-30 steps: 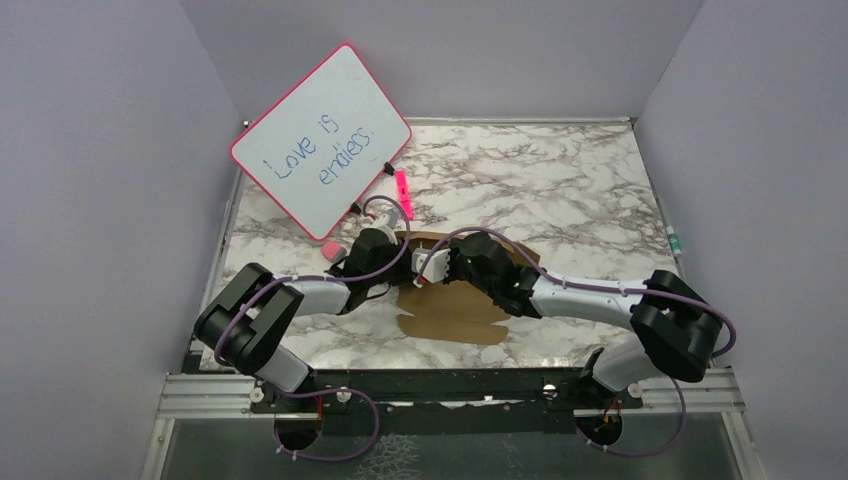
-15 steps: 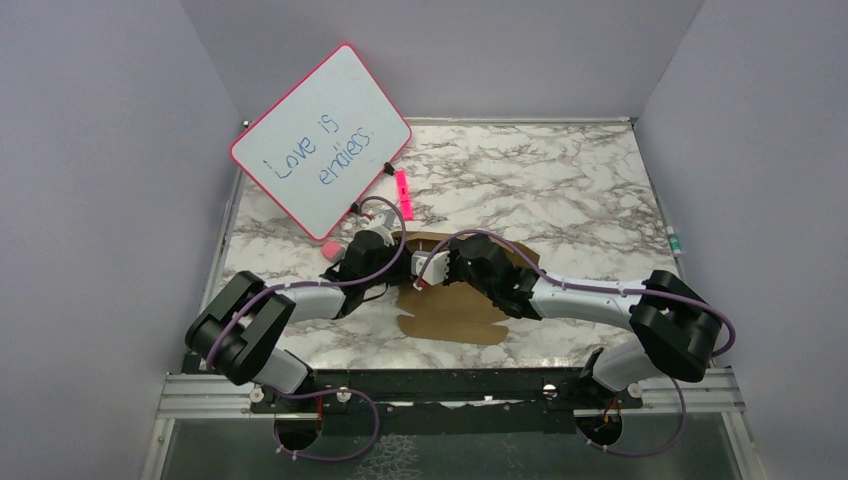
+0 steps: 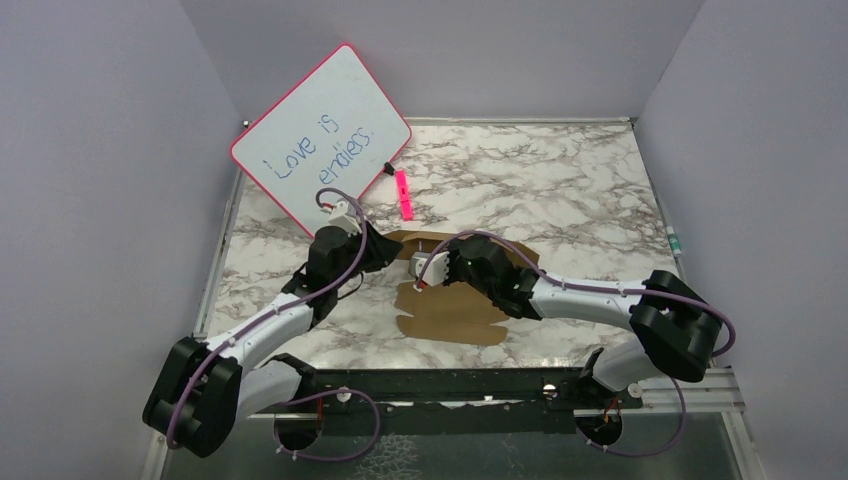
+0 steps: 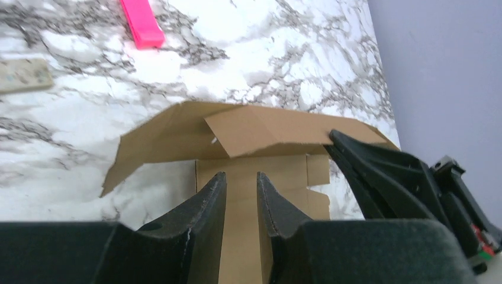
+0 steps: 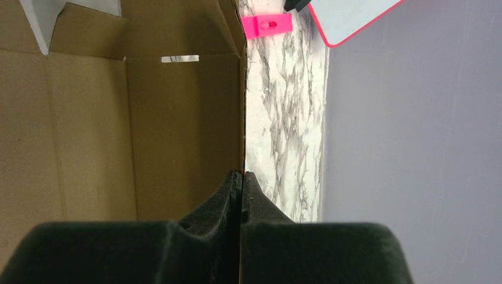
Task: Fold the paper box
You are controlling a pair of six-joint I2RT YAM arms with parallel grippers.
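Two arms, one sheet: the paper box point(image 3: 450, 315) lies on the desk point(image 3: 560, 190) near the front edge, between the arms. It is mostly flat, with its far panel raised and creased.
Right jaws: pressed together on the free edge of a standing cardboard panel, pinching it. The right wrist view shows that edge running straight into the closed tips.
Left jaws: narrowly spread and holding nothing. They hover above the left part of the sheet and point across it toward the raised flap.
Step in hand: probably bringing the raised panel over along its score line while the base is kept from sliding.
Doing it well: pinch close to the edge and swing the panel about the crease rather than tugging, so the base neither lifts nor skids. The left jaws would do best to come down on the flat base just beside the crease to pin it. The tabs should line up before any tuck.
Right arm pose: reaching low and leftward from its base, with the forearm lying over the box.
Left arm pose: stretched forward with the wrist near the lower corner of the whiteboard point(image 3: 320, 135), tilted down toward the cardboard.
Nearby: a pink cutter point(image 3: 403, 195) lies beyond the box, apart from it.
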